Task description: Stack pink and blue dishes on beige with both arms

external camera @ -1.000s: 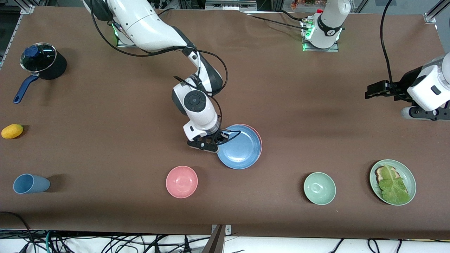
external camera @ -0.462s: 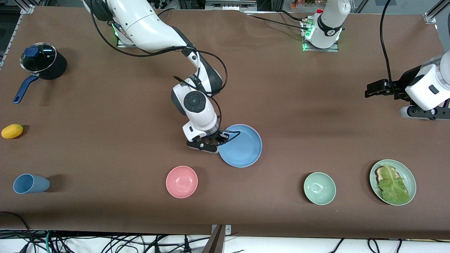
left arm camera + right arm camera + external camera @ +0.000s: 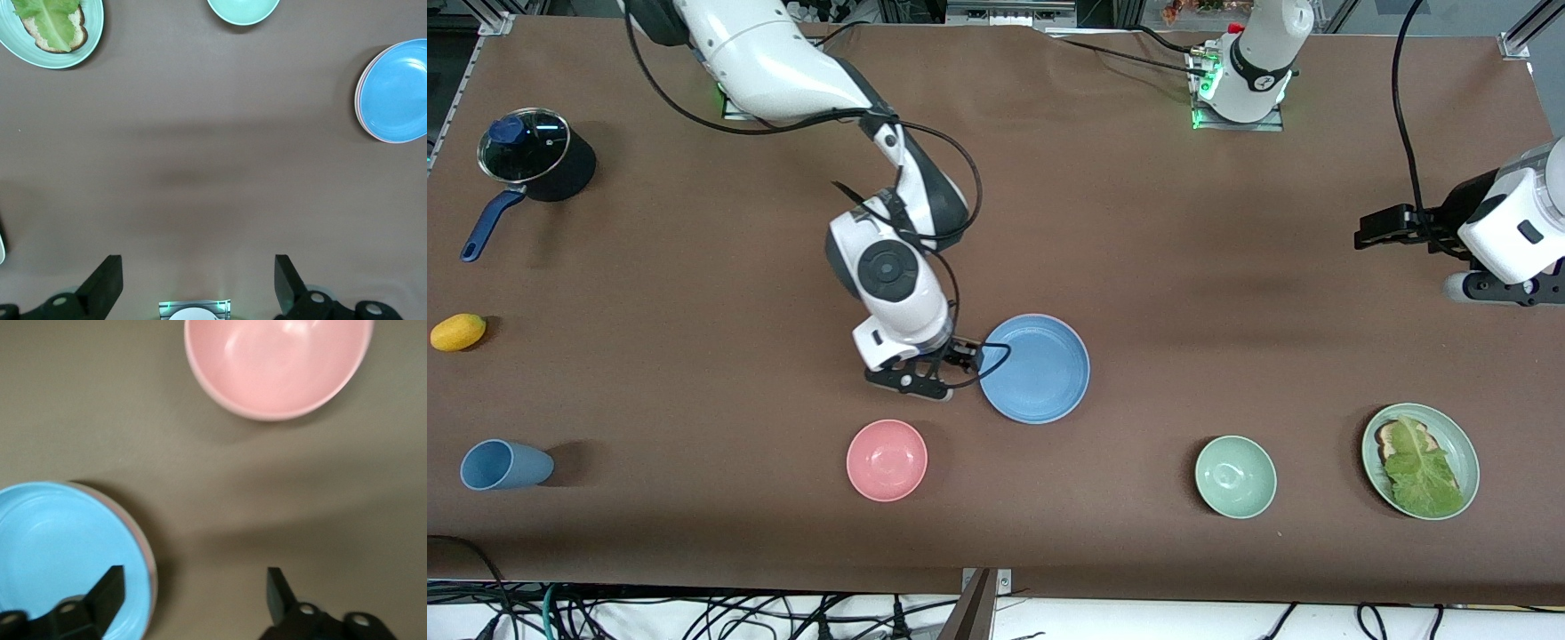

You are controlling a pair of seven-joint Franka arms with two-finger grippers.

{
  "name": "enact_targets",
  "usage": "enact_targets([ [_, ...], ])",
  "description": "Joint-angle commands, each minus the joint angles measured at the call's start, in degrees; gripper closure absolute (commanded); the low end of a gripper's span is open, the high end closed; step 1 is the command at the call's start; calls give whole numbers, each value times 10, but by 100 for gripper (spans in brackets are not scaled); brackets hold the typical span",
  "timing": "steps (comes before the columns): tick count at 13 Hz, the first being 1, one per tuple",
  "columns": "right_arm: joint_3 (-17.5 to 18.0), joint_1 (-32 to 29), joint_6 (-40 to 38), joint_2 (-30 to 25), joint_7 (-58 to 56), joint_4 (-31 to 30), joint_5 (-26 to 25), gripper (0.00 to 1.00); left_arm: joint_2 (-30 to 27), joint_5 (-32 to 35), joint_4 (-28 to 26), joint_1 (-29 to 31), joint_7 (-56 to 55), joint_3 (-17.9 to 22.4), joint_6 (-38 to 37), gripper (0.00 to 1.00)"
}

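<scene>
The light blue plate [image 3: 1034,368] lies flat on the salmon pink plate, of which only a thin rim [image 3: 1049,316] shows. Both also appear in the left wrist view, blue plate [image 3: 398,92] over pink rim [image 3: 359,100], and in the right wrist view, blue plate [image 3: 60,553] over pink rim [image 3: 148,557]. No beige plate shows in any view. My right gripper [image 3: 947,366] [image 3: 193,590] is open beside the stack, one finger over the blue rim, holding nothing. My left gripper [image 3: 1362,238] [image 3: 198,280] waits open over bare table toward the left arm's end.
A deep pink bowl [image 3: 887,460] [image 3: 277,363] sits nearer the front camera than my right gripper. A green bowl [image 3: 1235,476] [image 3: 243,10] and a green plate [image 3: 1449,425] [image 3: 95,30] with lettuce stand toward the left arm's end. A blue cup [image 3: 503,465], a yellow fruit [image 3: 458,332] and a lidded pot [image 3: 534,156] are toward the right arm's end.
The blue plate slid squarely over the pink one and was let go. My right gripper has drawn back off it toward the right arm's end. The left arm barely moved.
</scene>
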Motion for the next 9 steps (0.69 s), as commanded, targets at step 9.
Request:
enact_targets([
  [9,-25,-125,-156,-248,-326,-166,-1,0,4,16,14,-4,-2,-4,-9,0],
])
